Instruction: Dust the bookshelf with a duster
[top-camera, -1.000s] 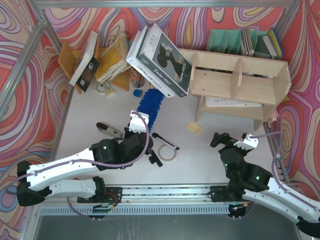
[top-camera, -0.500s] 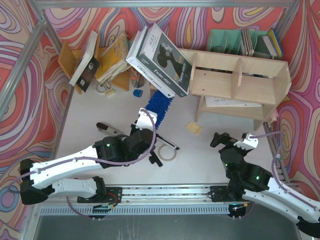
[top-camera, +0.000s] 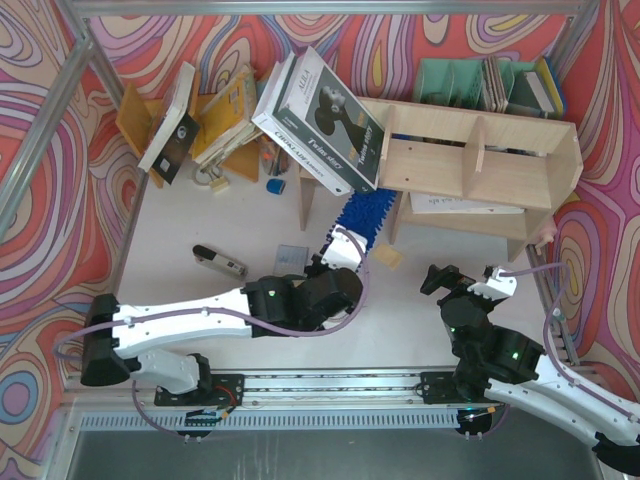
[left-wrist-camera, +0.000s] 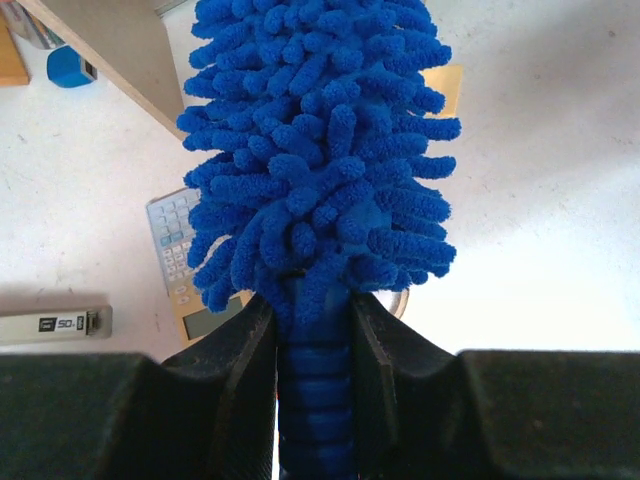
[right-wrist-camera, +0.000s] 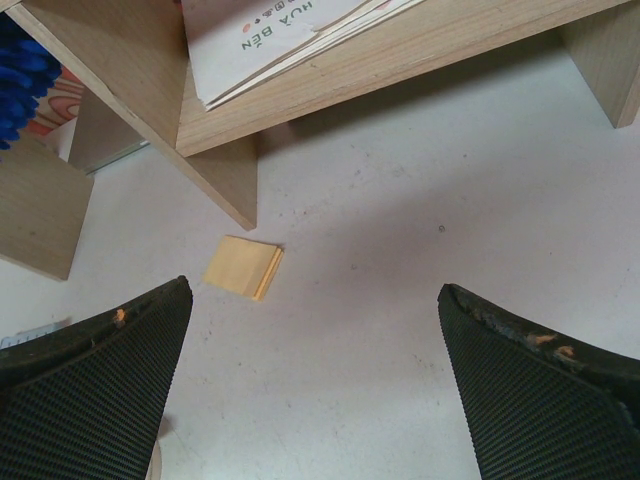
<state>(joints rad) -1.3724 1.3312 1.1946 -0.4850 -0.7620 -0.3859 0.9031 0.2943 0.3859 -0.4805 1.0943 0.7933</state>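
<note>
Black right gripper (right-wrist-camera: 310, 380) hangs wide open and empty at the near side. The left gripper (left-wrist-camera: 313, 335) squeezes the duster (left-wrist-camera: 320, 150) by its handle, and the fluffy head pokes into the low left gap of the bookshelf (top-camera: 470, 165). I think a soft push and slow side wipes would work best, missing the big white box (top-camera: 320, 120).

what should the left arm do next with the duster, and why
Probably ease the duster a little forward and sweep it sideways along the bookshelf. The left gripper is shut on its handle, and the fluffy head sits at the shelf's lower left end beside an upright, so a short stroke there should start wiping. Contact itself can't be confirmed.
</note>
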